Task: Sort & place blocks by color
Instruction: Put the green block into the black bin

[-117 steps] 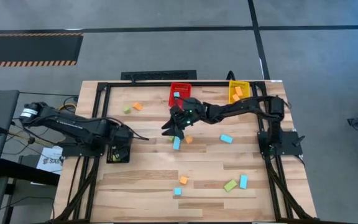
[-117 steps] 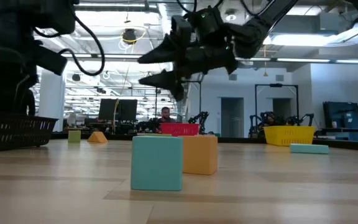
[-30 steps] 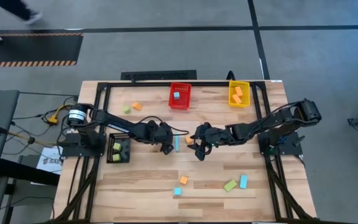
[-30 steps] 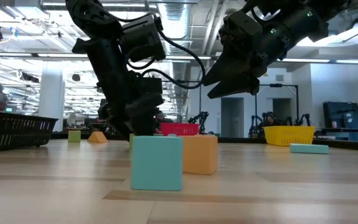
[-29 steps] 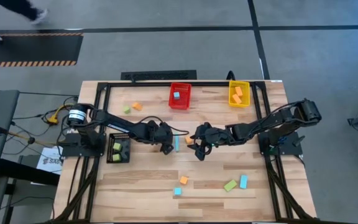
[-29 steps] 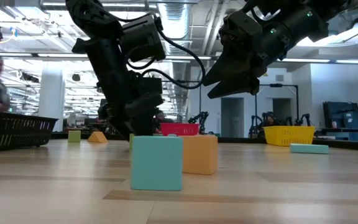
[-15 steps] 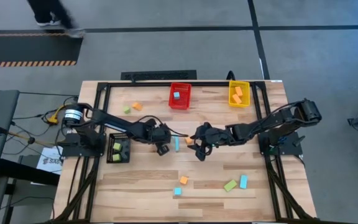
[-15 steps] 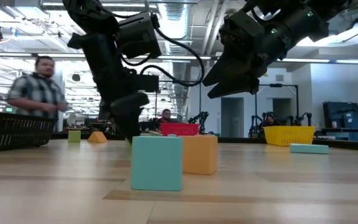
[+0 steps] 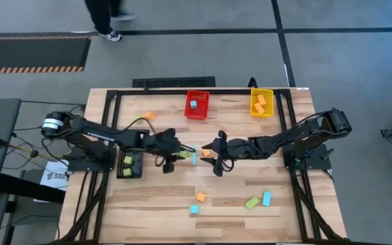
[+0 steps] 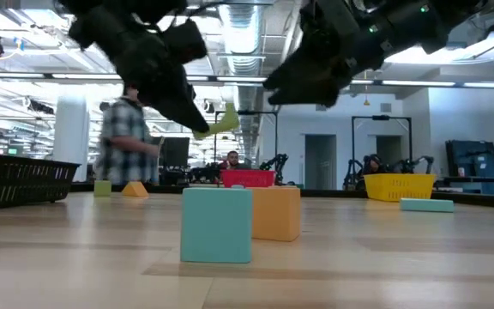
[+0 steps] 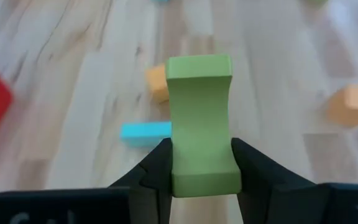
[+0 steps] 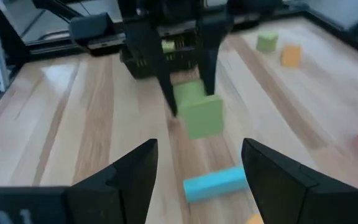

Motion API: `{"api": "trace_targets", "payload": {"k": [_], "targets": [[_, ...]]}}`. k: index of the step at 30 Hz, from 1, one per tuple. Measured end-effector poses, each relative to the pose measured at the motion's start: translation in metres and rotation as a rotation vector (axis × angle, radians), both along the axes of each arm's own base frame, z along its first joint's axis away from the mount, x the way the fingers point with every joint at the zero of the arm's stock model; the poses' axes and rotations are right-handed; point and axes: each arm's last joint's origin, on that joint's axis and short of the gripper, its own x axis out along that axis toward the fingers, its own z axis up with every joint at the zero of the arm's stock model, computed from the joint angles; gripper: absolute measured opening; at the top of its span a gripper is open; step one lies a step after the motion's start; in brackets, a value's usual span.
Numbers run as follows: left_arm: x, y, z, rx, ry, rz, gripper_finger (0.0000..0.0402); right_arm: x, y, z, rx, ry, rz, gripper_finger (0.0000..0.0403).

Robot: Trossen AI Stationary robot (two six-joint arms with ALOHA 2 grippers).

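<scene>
My left gripper (image 11: 197, 163) is clamped on a green bar (image 11: 201, 121), which I see lifted clear of the table (image 9: 148, 204) in the low view, tilted, near the table's middle. From above, that gripper (image 9: 171, 155) sits just left of a blue bar (image 9: 194, 158) lying on the wood, with an orange cube (image 9: 207, 153) just beyond it. My right gripper (image 9: 216, 151) hangs on the other side of those two, fingers spread and holding nothing; through its wrist camera I look straight at the green bar (image 12: 197, 109) pinched between the left arm's fingers, with the blue bar (image 12: 215, 182) below it on the table.

Farther out, a black bin (image 9: 129, 165) with green blocks inside stands at the left edge, beside the left arm. At the far edge a red bin (image 9: 197, 105) holds a blue cube, and a yellow bin (image 9: 261, 102) holds orange blocks. An orange block (image 9: 150, 116) lies toward the far left. Near the front edge lie an orange cube (image 9: 201, 197), a blue cube (image 9: 194, 209), a green block (image 9: 252, 202) and a blue block (image 9: 266, 198). A person (image 10: 127, 142) walks by beyond the table
</scene>
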Motion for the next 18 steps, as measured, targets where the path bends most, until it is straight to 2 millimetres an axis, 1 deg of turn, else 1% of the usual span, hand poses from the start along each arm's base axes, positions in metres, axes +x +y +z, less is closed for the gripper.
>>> {"api": "trace_targets", "payload": {"k": [3, 7, 10, 14, 18], "targets": [[-0.004, -0.001, -0.008, -0.045, -0.082, -0.031, 0.01, 0.003, -0.001, 0.001, -0.036, -0.021, 0.043, 0.0254], [-0.003, -0.002, -0.006, -0.053, -0.125, -0.042, 0.01, 0.006, -0.003, 0.008, -0.073, -0.062, 0.126, 0.0255], [-0.003, -0.003, -0.006, -0.049, -0.129, -0.064, 0.01, 0.009, -0.003, 0.015, -0.113, -0.086, 0.147, 0.0261], [-0.001, -0.005, -0.002, -0.04, -0.17, -0.086, 0.01, 0.011, -0.006, 0.018, -0.123, -0.093, 0.144, 0.0285], [0.001, -0.006, 0.0, -0.022, -0.198, -0.104, 0.01, 0.012, -0.007, 0.019, -0.128, -0.099, 0.143, 0.0326]]}}
